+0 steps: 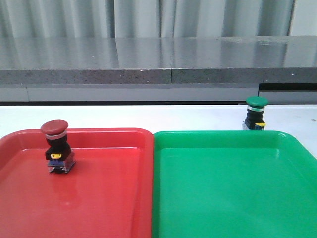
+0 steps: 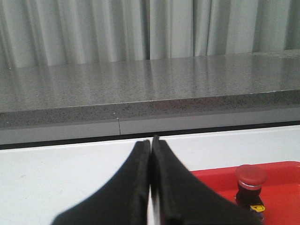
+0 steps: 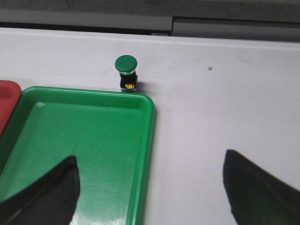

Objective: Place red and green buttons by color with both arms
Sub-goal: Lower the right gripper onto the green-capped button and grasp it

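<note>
White table [image 1: 148,116], green button [image 1: 256,113] behind green tray [image 1: 223,136] rim

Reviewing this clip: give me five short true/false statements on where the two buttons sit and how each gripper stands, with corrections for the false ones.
1. The red button stands upright inside the red tray. True.
2. The green button is inside the green tray. False: it stands on the white table, just beyond the tray's far rim.
3. The left gripper is shut with nothing between its fingers. True.
4. The right gripper is shut on the green button. False: its fingers are spread wide open and hold nothing; the button is well ahead of them.
5. The two trays lie side by side, red on the left and green on the right in the front view. True.
</note>
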`<state>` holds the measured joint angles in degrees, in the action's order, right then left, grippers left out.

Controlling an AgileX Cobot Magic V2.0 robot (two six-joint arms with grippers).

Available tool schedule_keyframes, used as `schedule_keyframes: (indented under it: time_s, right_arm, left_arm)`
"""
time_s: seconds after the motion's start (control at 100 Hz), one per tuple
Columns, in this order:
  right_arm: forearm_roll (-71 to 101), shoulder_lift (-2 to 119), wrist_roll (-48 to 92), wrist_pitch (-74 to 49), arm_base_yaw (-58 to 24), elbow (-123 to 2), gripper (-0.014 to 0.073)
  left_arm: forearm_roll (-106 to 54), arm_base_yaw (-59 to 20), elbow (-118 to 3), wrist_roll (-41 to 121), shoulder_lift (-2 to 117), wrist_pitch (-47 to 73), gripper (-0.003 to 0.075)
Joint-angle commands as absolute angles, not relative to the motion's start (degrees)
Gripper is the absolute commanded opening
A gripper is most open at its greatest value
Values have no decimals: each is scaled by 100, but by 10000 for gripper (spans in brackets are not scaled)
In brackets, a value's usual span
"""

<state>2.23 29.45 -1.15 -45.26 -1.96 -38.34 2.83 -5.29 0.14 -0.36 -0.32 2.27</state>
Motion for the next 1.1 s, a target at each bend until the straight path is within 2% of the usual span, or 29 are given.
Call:
schedule_keyframes:
  time_s: [0.0,0.68,1.09]
  right_arm:
    - [333,3214,-105,-4047,-157,-4065,626]
    - [624,7729,-60,-3494,-578,-6326,623]
    - [624,9317,-60,-3244,-578,-7195,623]
  left_arm:
    - [278,-511,244,-62,-209,-207,-19]
    - [278,-511,244,-62,-209,-207,-19]
    - [278,-511,244,-62,-209,-207,-19]
